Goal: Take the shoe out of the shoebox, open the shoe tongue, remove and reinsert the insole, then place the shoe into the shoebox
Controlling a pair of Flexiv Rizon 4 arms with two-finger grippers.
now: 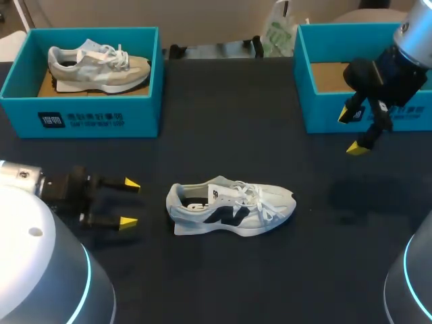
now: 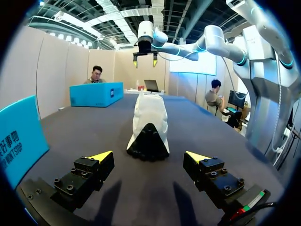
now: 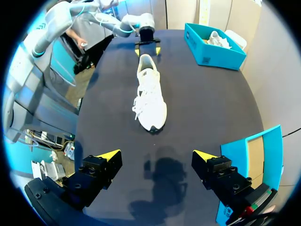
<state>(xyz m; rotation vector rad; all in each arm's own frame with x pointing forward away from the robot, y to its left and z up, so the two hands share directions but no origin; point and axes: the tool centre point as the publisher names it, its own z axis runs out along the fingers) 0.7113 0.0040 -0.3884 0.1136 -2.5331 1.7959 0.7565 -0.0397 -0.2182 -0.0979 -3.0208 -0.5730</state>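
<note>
A white shoe with dark side markings (image 1: 229,208) lies on its sole in the middle of the black table, toe toward the right. My left gripper (image 1: 129,202) hovers open just left of the heel (image 2: 148,139), nothing between its fingers. My right gripper (image 1: 352,131) hangs open above the table, in front of the empty teal shoebox (image 1: 317,101) at the back right. From the right wrist the shoe (image 3: 150,94) lies ahead, toe nearest, with my left gripper (image 3: 147,48) beyond its heel. The left wrist view shows my right gripper (image 2: 145,60) high beyond the shoe.
A second teal shoebox (image 1: 94,118) at the back left holds another pale shoe (image 1: 98,66). The table edge runs along the back between the two boxes. A white bag (image 1: 278,30) stands at the back between the boxes.
</note>
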